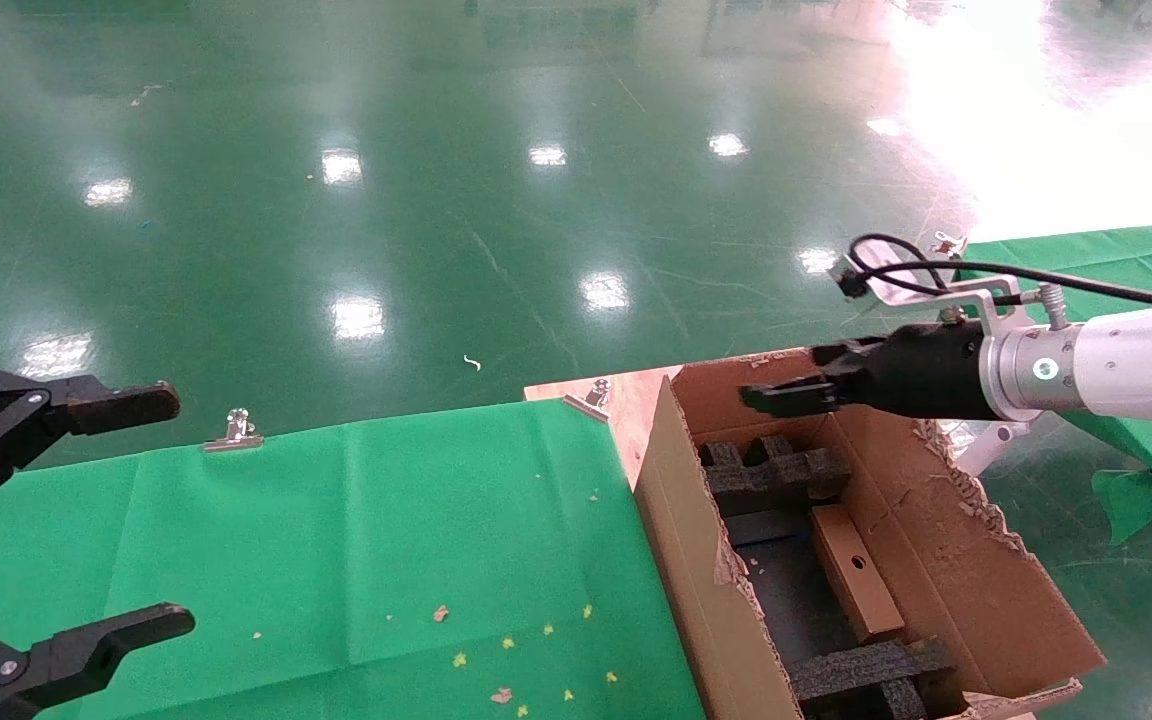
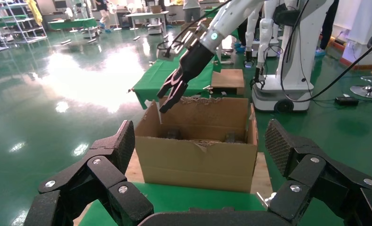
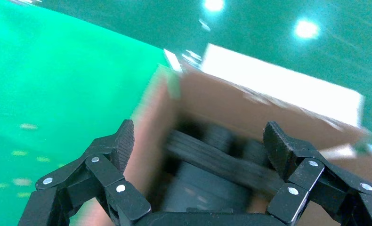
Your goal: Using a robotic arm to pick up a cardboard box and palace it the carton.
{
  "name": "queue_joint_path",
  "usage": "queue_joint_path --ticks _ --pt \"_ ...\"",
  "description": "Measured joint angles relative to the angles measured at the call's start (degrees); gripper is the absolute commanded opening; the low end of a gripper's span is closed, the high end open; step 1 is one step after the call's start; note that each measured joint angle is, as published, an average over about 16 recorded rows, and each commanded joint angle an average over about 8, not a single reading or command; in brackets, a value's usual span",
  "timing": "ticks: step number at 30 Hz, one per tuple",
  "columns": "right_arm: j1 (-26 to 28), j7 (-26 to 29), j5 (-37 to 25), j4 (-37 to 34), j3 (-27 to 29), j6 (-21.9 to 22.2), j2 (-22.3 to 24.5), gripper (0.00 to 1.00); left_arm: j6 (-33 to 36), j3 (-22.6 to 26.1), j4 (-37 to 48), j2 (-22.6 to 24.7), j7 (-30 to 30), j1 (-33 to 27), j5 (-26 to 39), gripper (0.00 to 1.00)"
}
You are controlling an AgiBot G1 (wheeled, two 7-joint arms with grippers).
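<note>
We see the cardboard box (image 1: 856, 583) already lying inside the carton (image 1: 976, 590), flat on the dark floor of the carton between the black foam inserts (image 1: 774, 472) at the far end and those at the near end, with its round hole facing up. Our right gripper (image 1: 776, 392), on the robotic arm (image 1: 1126, 372), hangs above the far end of the carton with nothing between its fingers; the right wrist view shows the jaws spread wide over the foam, so we call it released. Our left gripper (image 1: 151, 515) is parked over the green cloth (image 1: 356, 540) on the table, well apart from the carton, its jaws also spread and empty. We judge the placing to be done or nearly so. As for handling, the box looks light and fairly stiff, plain corrugated board with a dry, matte skin that should not slip under rubbery pads, though its thin walls would likely dent under a hard squeeze. If we had to take it up again, we would close across its narrow width near the middle of its length, coming straight down, since the carton wall stands just beside one long edge and the foam crowds both ends.
</note>
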Motion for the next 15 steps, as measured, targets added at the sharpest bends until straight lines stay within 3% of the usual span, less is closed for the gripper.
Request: queue_joint_path --ticks 6,15 --pt "0.97 -1.34 1.79 4.46 1.61 -0.47 2.0 1.0 -0.01 0.0 0.0 -0.01 0.0 0.0 -0.02 1.0" --pt "-1.06 -2.95 2.62 4.99 5.31 -2.59 1.7 1.0 -0.02 0.0 0.01 -0.02 0.0 0.01 -0.04 1.0"
